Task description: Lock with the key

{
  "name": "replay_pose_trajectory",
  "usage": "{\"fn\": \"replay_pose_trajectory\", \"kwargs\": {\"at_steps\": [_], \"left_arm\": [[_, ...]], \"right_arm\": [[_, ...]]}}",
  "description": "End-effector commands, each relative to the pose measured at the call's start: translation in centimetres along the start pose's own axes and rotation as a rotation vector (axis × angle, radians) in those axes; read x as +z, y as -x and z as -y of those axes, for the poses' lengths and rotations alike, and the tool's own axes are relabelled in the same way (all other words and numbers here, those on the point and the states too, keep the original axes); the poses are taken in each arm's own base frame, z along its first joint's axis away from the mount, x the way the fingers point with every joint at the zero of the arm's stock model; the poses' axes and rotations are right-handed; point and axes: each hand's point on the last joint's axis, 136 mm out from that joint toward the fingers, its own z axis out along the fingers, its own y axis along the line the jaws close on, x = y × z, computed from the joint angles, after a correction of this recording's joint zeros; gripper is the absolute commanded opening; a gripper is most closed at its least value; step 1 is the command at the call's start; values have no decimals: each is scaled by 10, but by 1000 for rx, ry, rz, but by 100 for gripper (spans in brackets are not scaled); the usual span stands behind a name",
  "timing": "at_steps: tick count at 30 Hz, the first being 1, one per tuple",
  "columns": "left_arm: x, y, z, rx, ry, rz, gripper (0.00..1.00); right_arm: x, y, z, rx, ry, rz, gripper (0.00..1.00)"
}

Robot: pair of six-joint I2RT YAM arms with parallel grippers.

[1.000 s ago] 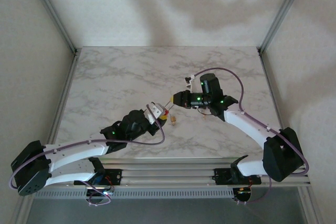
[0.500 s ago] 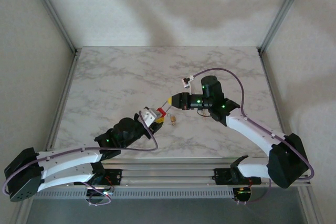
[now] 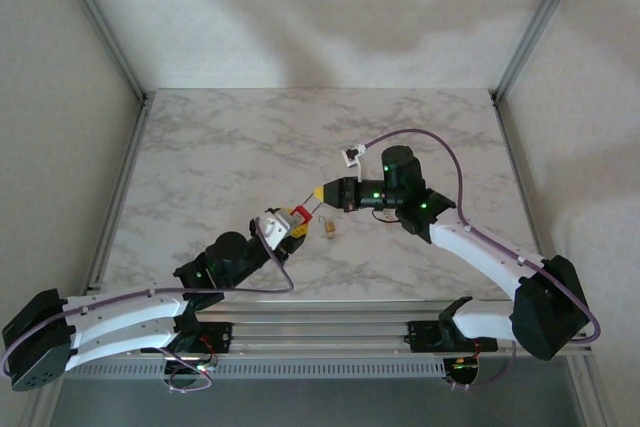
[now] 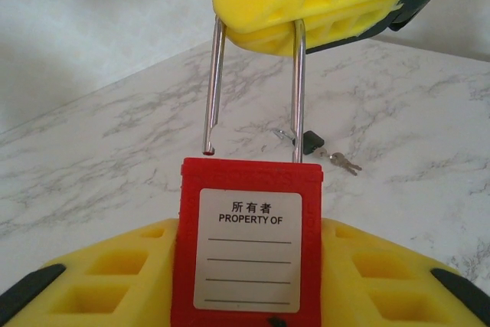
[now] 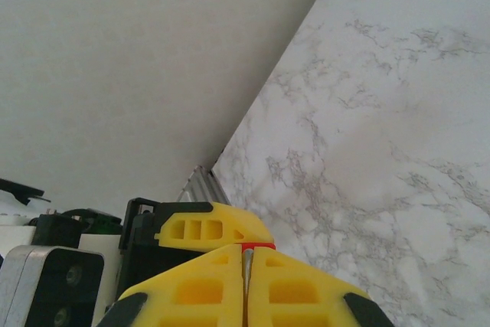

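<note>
Jaws of the left gripper (image 4: 249, 290) clamp the red padlock (image 4: 249, 227); above it the right gripper (image 4: 300, 14) pinches its open shackle (image 4: 298, 93); keys (image 4: 328, 152) lie just behind it.

Keys (image 3: 331, 233) on table (image 3: 220, 147) — rt of padlock (image 3: 301, 214).

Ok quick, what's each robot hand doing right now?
Left gripper: shut on the red padlock.
Right gripper: shut on its shackle.

Overhead rear view; opposed wrist close-ups sharing padlock (image 4: 250, 243)
</note>
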Motion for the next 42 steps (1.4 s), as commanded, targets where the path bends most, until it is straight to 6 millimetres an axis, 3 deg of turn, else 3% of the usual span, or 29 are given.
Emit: {"fn": "replay_pose_trajectory", "kwargs": {"at_steps": [1, 19, 31, 42], "left_arm": [[-12, 51, -10, -41, 43, 199, 0], [-28, 70, -19, -76, 75, 303, 0], [-38, 81, -31, -104, 127, 364, 0], [-38, 80, -31, -107, 127, 361, 0]], "right_arm": [[3, -10, 0, -10, 10, -31, 0], [19, -28, -10, -58, 66, -108, 0], [29, -36, -6, -62, 61, -140, 0], [48, -54, -11, -73, 79, -224, 0]]}}
